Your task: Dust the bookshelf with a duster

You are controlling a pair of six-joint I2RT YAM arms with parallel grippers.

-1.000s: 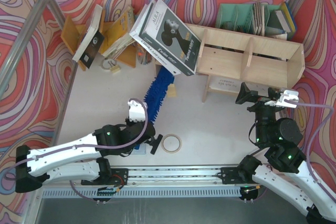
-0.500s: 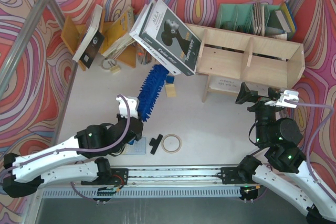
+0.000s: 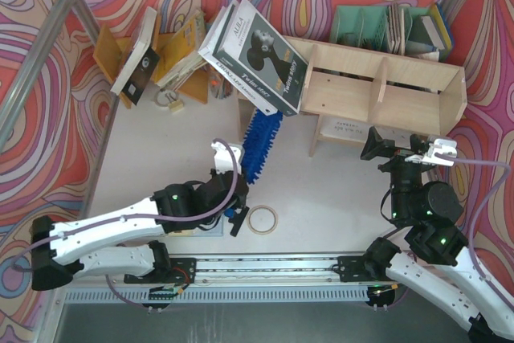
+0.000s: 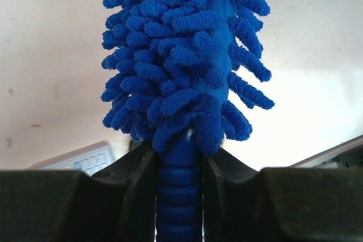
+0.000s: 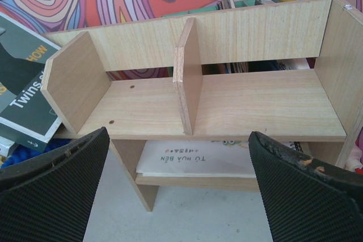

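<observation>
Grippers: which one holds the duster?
The left gripper, shut on the handle of the bright blue fluffy duster; the right gripper is open, facing the pale plywood bookshelf.

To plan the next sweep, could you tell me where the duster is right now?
Top view, left of centre: the duster, handle clamped in the left gripper, points its fluffy head toward the leaning book just left of the bookshelf.

We see walls (image 3: 32, 166) printed with swirls of red, pink, purple and cream, closing in a white table (image 3: 152, 158) on three sides. A grey metal frame (image 3: 36, 70) runs along them. The light is even.
</observation>
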